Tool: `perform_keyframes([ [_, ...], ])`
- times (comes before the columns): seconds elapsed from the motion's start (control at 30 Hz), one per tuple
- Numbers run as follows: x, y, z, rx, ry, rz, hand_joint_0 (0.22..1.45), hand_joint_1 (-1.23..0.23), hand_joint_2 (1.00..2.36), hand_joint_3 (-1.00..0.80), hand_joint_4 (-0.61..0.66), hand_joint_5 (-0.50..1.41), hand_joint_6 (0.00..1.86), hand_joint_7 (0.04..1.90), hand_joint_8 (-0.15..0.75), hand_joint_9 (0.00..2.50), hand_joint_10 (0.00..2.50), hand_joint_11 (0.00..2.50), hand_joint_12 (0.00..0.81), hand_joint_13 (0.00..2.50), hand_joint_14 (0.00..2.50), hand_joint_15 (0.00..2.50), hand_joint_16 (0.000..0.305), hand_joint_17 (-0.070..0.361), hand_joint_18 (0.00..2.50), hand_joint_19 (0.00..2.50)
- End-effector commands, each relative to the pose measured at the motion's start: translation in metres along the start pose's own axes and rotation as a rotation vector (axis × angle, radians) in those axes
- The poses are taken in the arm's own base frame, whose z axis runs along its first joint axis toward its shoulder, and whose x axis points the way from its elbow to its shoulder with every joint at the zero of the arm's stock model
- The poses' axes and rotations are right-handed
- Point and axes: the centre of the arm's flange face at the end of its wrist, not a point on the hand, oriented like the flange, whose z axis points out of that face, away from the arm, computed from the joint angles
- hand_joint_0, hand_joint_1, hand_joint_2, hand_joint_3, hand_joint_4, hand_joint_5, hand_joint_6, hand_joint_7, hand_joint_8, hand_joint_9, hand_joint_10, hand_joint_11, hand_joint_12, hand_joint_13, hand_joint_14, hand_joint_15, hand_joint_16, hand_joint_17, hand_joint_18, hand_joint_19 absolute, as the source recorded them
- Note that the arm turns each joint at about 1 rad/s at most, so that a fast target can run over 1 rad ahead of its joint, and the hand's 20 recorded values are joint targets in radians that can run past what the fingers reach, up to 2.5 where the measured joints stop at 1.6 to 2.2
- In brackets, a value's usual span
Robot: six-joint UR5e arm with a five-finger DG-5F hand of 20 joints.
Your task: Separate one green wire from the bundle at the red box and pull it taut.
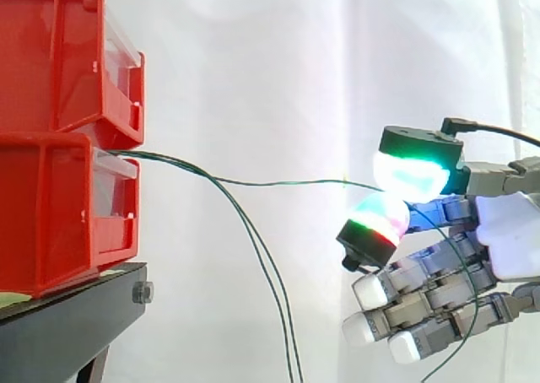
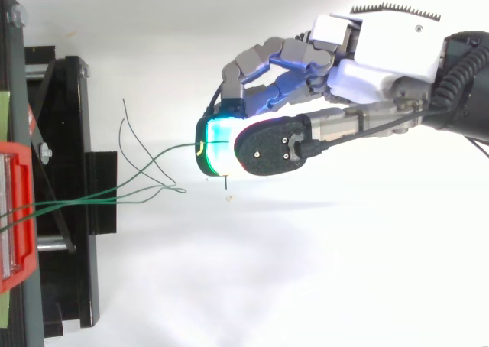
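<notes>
Glowing fingertips (image 1: 409, 174) of the hand (image 1: 506, 231) are closed on one green wire (image 1: 278, 181), which is held almost straight from the red boxes (image 1: 51, 206).

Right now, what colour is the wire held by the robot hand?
Dark green. The wire shows best in the side view, between red bin and robot hand.
</notes>
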Motion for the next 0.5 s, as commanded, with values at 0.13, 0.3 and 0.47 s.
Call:
perform_keyframes([
  [0.13, 0.0001, 0.0002, 0.0001, 0.000, 0.000, 0.000, 0.57, -0.62, 1.02, -0.19, 0.09, -0.11, 0.88, 1.05, 0.247, 0.79, 0.02, 0.43, 0.340, 0.46, 0.01, 0.31, 0.046, 0.103, 0.41, 0.45],
  [0.3, 0.0001, 0.0002, 0.0001, 0.000, 0.000, 0.000, 0.57, -0.62, 1.02, -0.19, 0.09, -0.11, 0.87, 1.05, 0.243, 0.79, 0.02, 0.43, 0.340, 0.46, 0.01, 0.31, 0.046, 0.103, 0.41, 0.45],
  [0.47, 0.0001, 0.0002, 0.0001, 0.000, 0.000, 0.000, 0.57, -0.62, 1.02, -0.19, 0.08, -0.11, 0.87, 1.06, 0.243, 0.79, 0.02, 0.43, 0.340, 0.46, 0.01, 0.31, 0.046, 0.103, 0.41, 0.45],
])
